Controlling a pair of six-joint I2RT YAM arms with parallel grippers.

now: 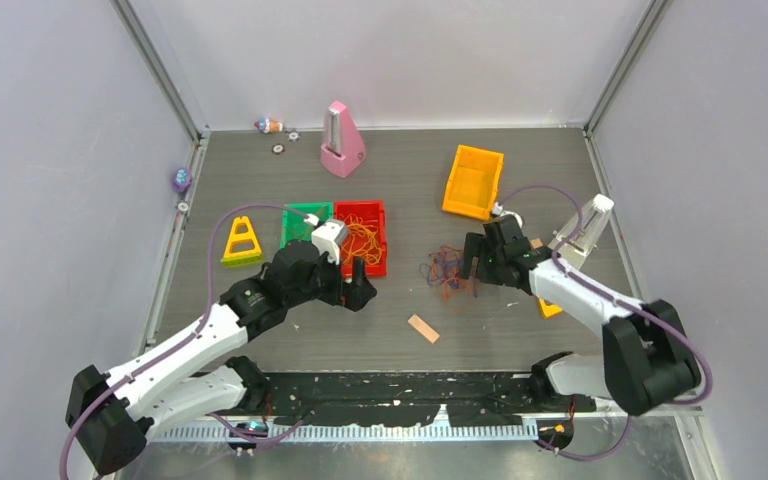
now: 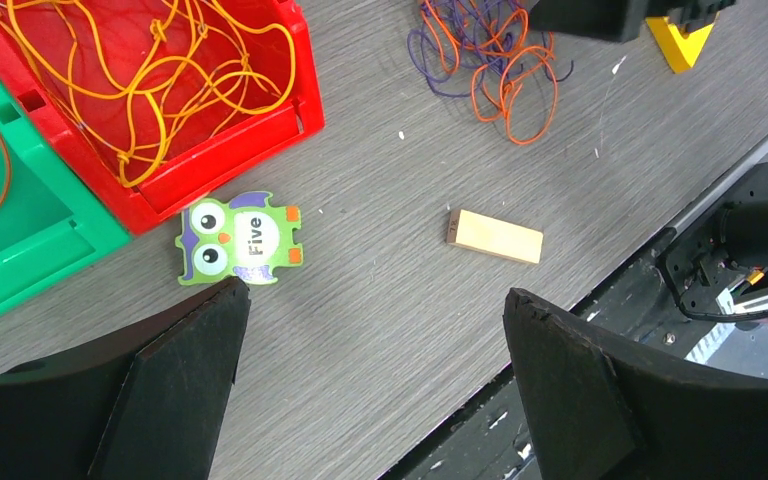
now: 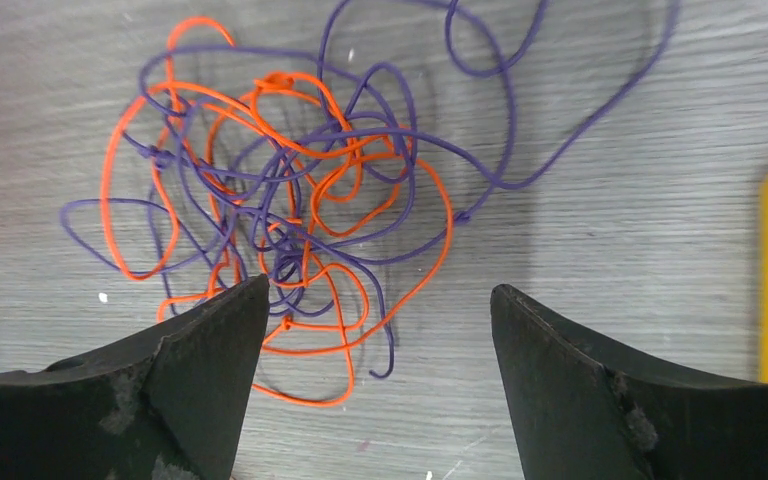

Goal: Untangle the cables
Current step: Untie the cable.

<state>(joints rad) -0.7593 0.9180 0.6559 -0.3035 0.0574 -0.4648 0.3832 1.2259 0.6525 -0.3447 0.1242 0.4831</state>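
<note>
Cables (image 3: 285, 265): thin orange + dark-purple wire strands, looped and knotted into one loose, flat clump on the grey wood-grain table (image 1: 410, 170), approx mid-table, right of centre. No clear long axis. In the right wrist view the clump spreads a bit wider side to side, w/ one long purple loop trailing off to the upper right. More yellow-orange strands (image 2: 150, 80) lie piled in the red plastic bin (image 2: 250, 150), well apart from the clump. Right gripper (image 3: 380, 290): jaws spread wide, nothing btwn them, over the clump's near edge; contact w/ strands can't tell. Left gripper (image 2: 375, 300): jaws fully apart, holding nothing, above bare table near the red bin, a green owl card marked "Five" (image 2: 240, 240) and a small wooden block (image 2: 495, 237).
</note>
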